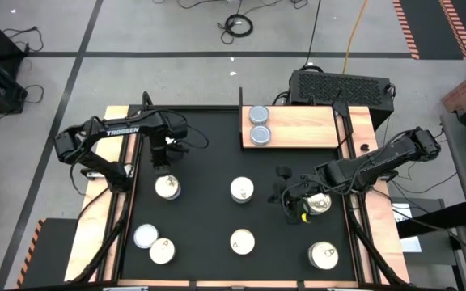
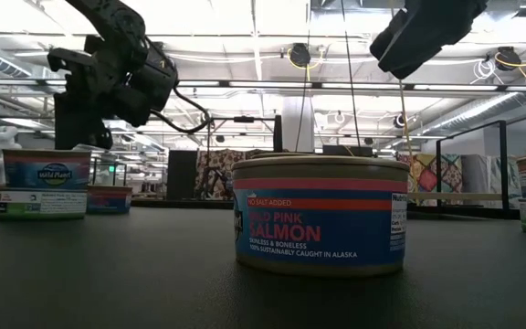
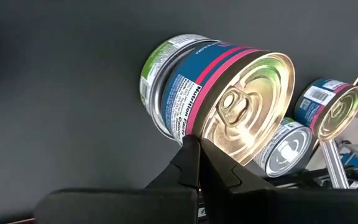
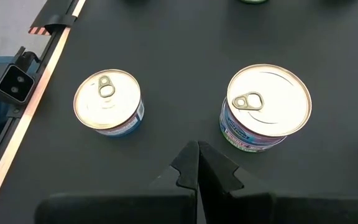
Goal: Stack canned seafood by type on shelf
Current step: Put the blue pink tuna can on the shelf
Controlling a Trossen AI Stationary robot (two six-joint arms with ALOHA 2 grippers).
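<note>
Two silvery-topped cans [image 1: 259,125] sit side by side at the left end of the wooden shelf [image 1: 302,127]. Several more canned seafood tins are spread over the black mat. My left gripper [image 1: 163,162] is shut and empty just behind a gold-topped tin [image 1: 167,187]; in the left wrist view its fingertips [image 3: 196,149] meet close to that pink-striped tin [image 3: 229,99], which rests on a green-labelled one. My right gripper [image 1: 287,196] is shut and empty, right of a middle tin [image 1: 242,190] and beside another tin [image 1: 319,204]. Its wrist view shows two gold-topped tins [image 4: 107,102] [image 4: 266,109] ahead of the shut gripper [image 4: 197,149].
A salmon tin [image 2: 322,215] stands front centre [image 1: 242,241]. A silvery tin [image 1: 146,236] and a gold one [image 1: 162,251] lie at the front left, another [image 1: 324,256] at the front right. A black box [image 1: 338,87] sits behind the shelf. The mat's raised frame [image 4: 42,81] borders it.
</note>
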